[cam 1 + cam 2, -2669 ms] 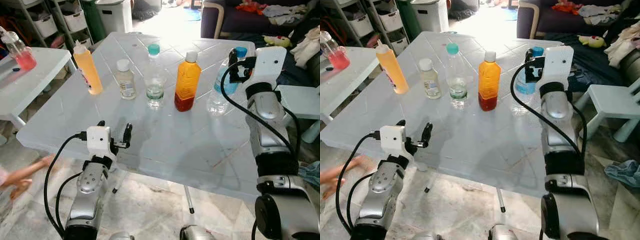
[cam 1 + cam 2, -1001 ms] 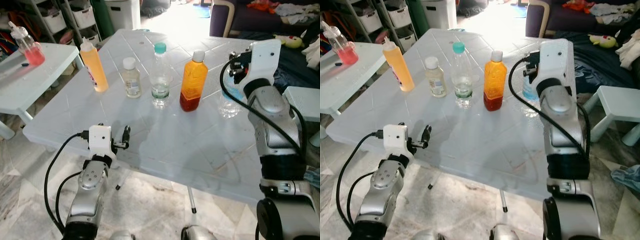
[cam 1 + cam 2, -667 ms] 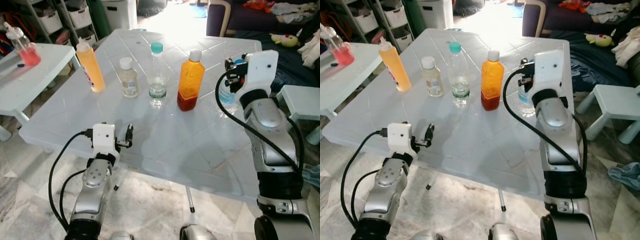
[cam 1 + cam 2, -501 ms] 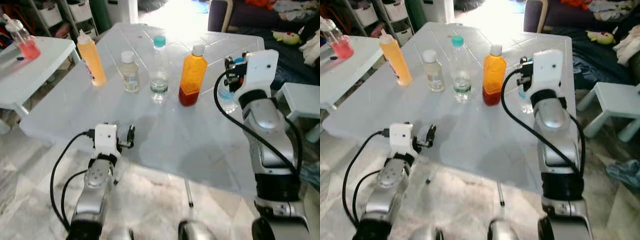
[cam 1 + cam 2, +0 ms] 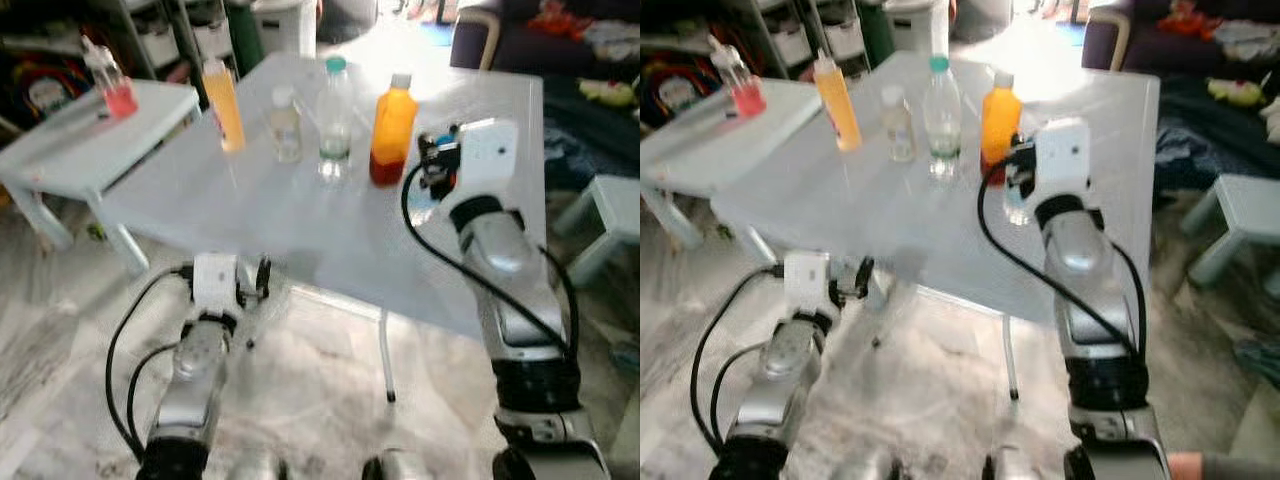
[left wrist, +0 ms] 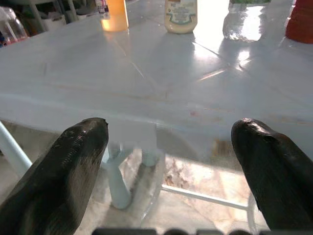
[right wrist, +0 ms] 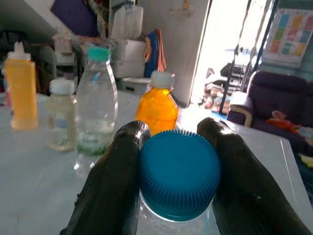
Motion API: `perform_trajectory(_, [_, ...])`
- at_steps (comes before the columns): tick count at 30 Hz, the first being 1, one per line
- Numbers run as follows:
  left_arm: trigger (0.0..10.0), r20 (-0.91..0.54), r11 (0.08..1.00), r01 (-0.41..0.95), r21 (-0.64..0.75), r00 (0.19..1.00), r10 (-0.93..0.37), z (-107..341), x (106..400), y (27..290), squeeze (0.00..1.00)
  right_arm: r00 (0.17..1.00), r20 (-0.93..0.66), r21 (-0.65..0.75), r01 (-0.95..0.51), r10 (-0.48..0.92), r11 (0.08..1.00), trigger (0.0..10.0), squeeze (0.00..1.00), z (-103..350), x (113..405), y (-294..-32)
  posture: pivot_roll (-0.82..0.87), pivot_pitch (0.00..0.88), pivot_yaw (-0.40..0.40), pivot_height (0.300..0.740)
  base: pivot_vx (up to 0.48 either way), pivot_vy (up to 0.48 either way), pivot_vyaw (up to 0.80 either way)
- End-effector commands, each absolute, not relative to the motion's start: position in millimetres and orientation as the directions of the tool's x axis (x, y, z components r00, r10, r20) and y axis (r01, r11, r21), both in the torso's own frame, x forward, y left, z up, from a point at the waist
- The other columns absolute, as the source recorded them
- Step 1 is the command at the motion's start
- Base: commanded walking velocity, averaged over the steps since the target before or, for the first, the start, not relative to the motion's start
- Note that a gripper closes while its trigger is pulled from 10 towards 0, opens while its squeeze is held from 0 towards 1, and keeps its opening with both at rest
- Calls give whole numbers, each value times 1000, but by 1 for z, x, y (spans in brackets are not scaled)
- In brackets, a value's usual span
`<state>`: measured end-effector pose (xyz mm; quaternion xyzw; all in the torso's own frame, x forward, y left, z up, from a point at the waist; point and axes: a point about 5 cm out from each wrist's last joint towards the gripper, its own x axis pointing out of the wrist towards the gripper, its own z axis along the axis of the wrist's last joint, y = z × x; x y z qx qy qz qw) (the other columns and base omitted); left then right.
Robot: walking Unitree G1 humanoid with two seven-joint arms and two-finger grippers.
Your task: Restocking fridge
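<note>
A: Nearest item?

B: Left gripper (image 5: 252, 283), low, at the near edge of the white table (image 5: 300, 215). In the left wrist view its fingers (image 6: 68, 169) are spread wide with nothing between them; table edge and legs lie beyond.

A: Right side?

B: Right gripper (image 7: 171, 142) raised over the table's right part. Fingers clamped on either side of the blue cap (image 7: 179, 172) of a clear water bottle (image 5: 1016, 205); the bottle body is mostly hidden behind the wrist in the head views.

A: Behind that?

B: A row standing upright, well apart from the left gripper: orange juice bottle (image 5: 392, 130), just behind the right gripper; green-capped clear bottle (image 5: 335, 122); small pale bottle (image 5: 286, 126); yellow squeeze bottle (image 5: 223, 104).

A: Farther out?

B: Smaller white table (image 5: 90, 140) to the left, carrying a pink-liquid bottle (image 5: 113, 87). Head views are blurred.
</note>
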<state>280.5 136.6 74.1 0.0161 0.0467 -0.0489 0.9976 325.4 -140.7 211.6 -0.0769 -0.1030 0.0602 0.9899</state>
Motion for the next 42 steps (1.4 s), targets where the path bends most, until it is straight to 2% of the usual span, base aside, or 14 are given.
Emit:
perform_trajectory(1, [10000,-101,995,90,38,991,-86,73,281,140,0,974,160,-140,-137,159,981,10000,0,204,327,-134,15,0,59,740,-274,0,0])
perform_trajectory(13, [10000,-87,996,75,44,994,-71,73,283,143,0,946,200,-137,-230,254,963,10000,0,204,323,-117,21,0,58,740,-269,0,0])
perform_trajectory(21, [10000,-56,997,58,48,997,-55,75,282,145,0,934,191,-161,-274,302,948,10000,0,193,317,-110,30,0,65,740,0,0,800])
perform_trajectory(28, [10000,-30,994,-62,86,997,65,72,278,165,0,935,144,-202,-294,325,934,10000,0,164,307,-111,35,0,70,740,0,0,800])
perform_trajectory(35, [10000,-50,998,-42,50,998,44,64,268,163,0,959,73,-136,-263,275,955,10000,0,131,300,-112,56,0,69,740,0,0,800])
perform_trajectory(42, [10000,-19,995,-62,77,998,63,70,276,161,0,933,78,-171,-334,350,927,10000,0,123,292,-94,55,16,57,740,0,0,800])
